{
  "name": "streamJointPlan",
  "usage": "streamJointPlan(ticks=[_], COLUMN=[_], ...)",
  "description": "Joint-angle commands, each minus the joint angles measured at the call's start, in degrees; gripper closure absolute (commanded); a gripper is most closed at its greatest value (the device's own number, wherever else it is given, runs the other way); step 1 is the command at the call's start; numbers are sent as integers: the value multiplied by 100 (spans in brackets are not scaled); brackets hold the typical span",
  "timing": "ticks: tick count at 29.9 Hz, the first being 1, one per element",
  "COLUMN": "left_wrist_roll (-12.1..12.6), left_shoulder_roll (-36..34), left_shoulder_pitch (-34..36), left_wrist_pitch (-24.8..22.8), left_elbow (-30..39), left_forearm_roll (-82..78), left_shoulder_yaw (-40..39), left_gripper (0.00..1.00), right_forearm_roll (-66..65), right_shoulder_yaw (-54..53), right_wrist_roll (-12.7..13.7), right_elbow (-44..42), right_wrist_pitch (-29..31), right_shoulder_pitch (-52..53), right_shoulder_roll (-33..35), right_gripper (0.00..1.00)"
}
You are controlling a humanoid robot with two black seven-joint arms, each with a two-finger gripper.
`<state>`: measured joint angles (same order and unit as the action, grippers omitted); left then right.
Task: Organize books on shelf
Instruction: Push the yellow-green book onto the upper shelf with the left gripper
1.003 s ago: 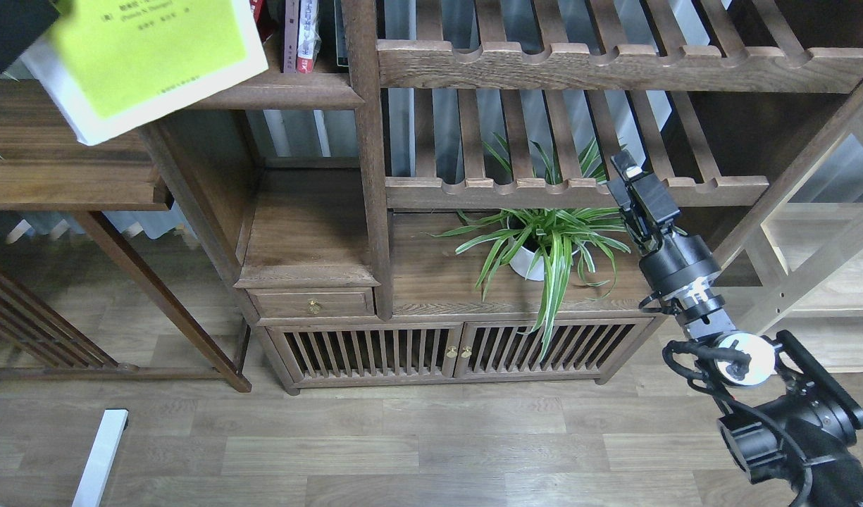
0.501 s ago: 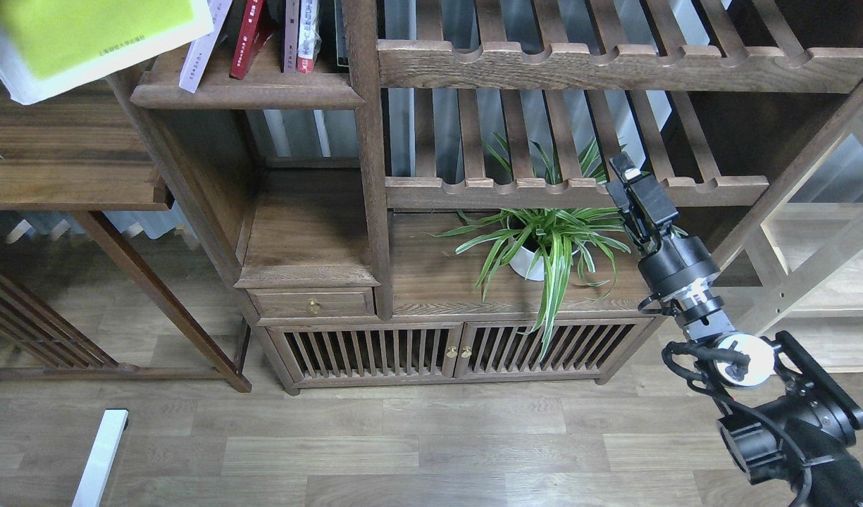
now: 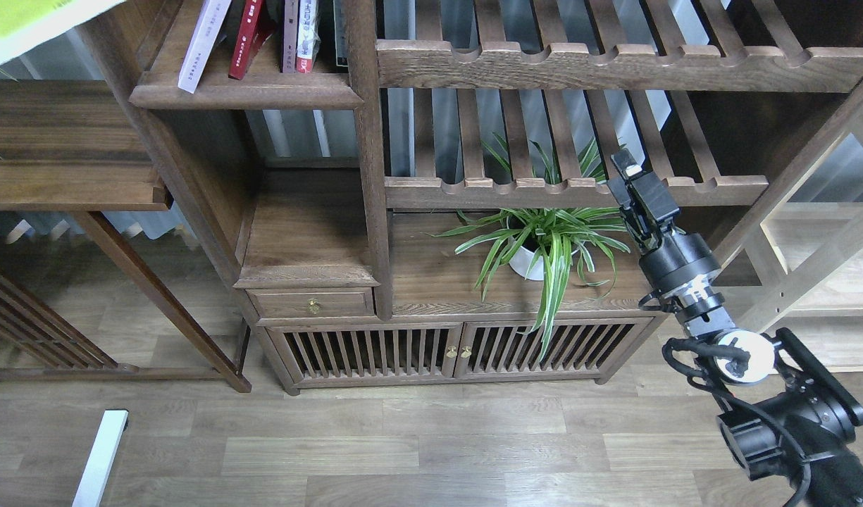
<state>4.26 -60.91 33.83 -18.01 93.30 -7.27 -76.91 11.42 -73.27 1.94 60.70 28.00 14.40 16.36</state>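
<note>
Only a corner of the yellow-green book shows, at the top left edge of the head view, in the air left of the bookcase. Whatever holds it is out of view, and so is my left gripper. On the dark-brown shelf at the top left, a pale white book leans to the right. A red book stands beside it, next to a few upright books. My right gripper hangs in front of the lower slatted rack, far from the books. Its fingers cannot be told apart.
A potted spider plant stands on the cabinet top just left of my right gripper. Slatted racks with notched rails fill the right side. A small drawer and slatted doors are below. A low wooden table stands at the left.
The yellow-green book has moved up and to the left, almost out of the frame, uncovering the white and red books on the shelf. My right arm has not moved.
</note>
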Motion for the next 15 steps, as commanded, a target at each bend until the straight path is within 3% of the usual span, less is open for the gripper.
streamJointPlan(ticks=[1,9,15], left_wrist_roll=[-39,-39,-21], left_shoulder_roll=[350,1554,2047], left_shoulder_pitch=[0,123,378], left_wrist_pitch=[306,1115,1283], left_elbow=[-40,-101,-373], left_forearm_roll=[-98,-827,-1293], left_shoulder_yaw=[18,10,133], left_gripper=[98,98,98], right_forearm_roll=[0,26,62], right_shoulder_yaw=[5,-56,-100], right_wrist_roll=[-1,-9,-9], right_elbow=[-40,-251,-339], right_wrist_pitch=[0,0,0], right_shoulder_pitch=[11,177,195], right_shoulder_roll=[-28,-46,-46], right_gripper=[16,16,16])
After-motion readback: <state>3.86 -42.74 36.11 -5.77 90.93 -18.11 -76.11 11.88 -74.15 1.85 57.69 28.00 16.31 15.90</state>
